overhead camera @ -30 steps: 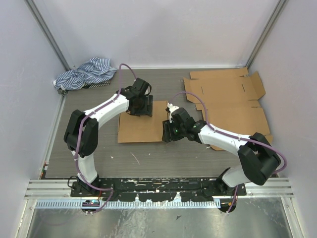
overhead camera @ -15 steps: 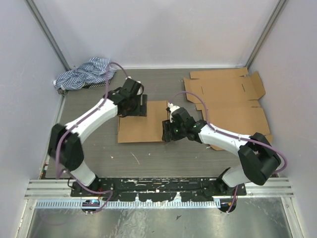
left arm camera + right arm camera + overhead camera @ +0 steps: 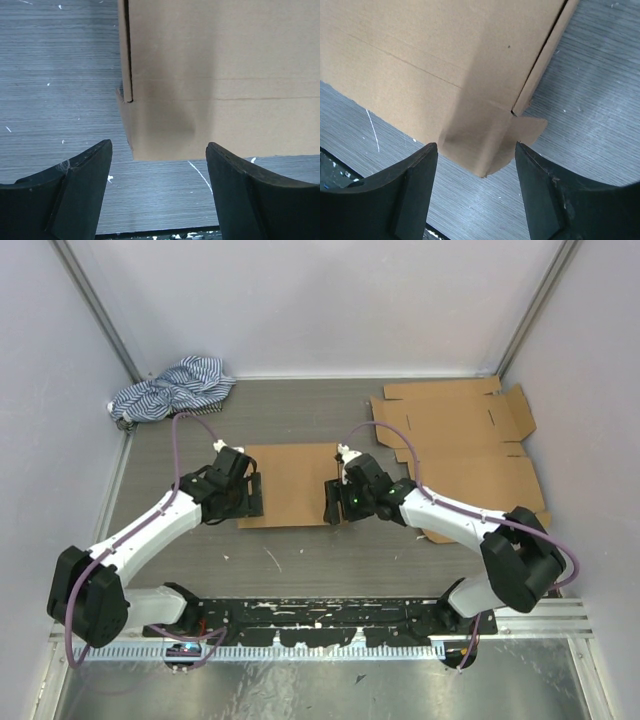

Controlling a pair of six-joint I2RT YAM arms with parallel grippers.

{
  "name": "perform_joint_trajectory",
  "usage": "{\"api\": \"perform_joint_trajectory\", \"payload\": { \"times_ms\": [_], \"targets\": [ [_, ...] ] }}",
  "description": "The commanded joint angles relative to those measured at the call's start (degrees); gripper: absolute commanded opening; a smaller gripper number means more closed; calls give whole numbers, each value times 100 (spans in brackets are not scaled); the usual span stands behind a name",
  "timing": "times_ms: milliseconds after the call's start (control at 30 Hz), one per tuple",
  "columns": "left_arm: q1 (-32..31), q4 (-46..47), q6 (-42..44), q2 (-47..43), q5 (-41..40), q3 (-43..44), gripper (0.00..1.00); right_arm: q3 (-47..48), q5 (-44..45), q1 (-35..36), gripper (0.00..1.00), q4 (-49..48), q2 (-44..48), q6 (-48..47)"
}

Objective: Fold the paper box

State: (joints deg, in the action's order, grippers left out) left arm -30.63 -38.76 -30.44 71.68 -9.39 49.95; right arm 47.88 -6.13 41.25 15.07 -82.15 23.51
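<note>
The table is a dull grey board with fine wood-like grain, flecked with white specks. At its far right lie flat brown cardboard sheets, notched and tabbed along their edges, the nearest one partly covered by the right arm. The paper box stands folded up at the table's middle, a smooth tan rectangle with faint crease lines and one small rounded tab poking out at a corner. A crumpled blue-and-white striped cloth sits in the far left corner. The left gripper stands at the box's left edge, its black wedge-shaped jaws spread wide and empty. The right gripper stands at the right edge, jaws parted around a corner without pinching it. Whether either touches the cardboard cannot be made out.
</note>
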Motion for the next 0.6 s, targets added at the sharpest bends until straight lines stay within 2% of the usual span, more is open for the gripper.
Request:
{"api": "perform_joint_trajectory", "payload": {
  "times_ms": [0,567],
  "targets": [
    [26,233,-118,-70,-232,-65,82,337,-95,31,69,-88,-151,183],
    [22,773,-46,255,31,-573,80,327,-270,44,65,-142,-319,347]
  ]
}}
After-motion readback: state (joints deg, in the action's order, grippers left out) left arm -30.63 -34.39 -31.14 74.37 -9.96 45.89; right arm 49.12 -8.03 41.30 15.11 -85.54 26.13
